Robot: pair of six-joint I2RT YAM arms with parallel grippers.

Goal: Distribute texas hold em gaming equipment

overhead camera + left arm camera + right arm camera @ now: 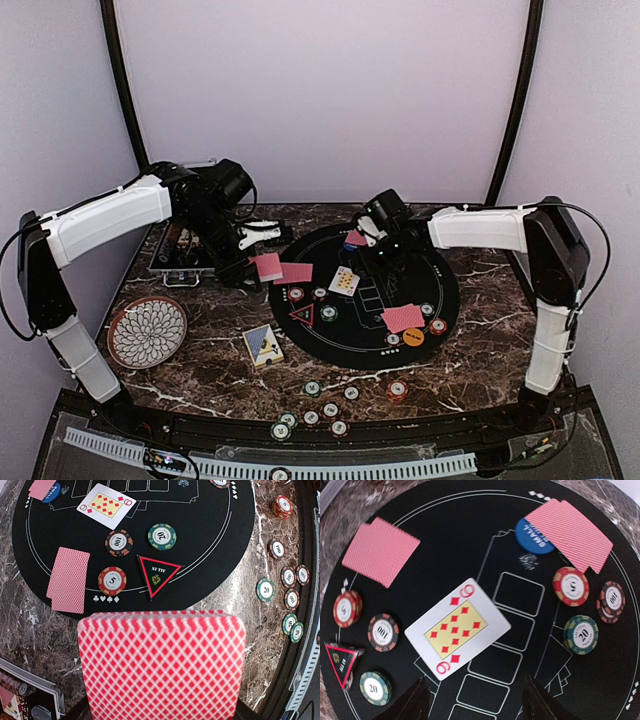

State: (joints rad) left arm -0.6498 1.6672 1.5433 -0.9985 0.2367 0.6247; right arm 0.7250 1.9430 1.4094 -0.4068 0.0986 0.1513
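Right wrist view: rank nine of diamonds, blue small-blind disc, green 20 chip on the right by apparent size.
1. Nine of diamonds
2. Blue small-blind disc, partly under cards, so margin unsure
3. Green 20 chip

The left arm [105,220] reaches in from the left with its elbow raised. The left gripper [248,265] has its jaws clamped on a deck [162,665]. The right arm [480,228] stretches leftward from a high elbow. The right gripper [476,682] points down, jaws spread apart.
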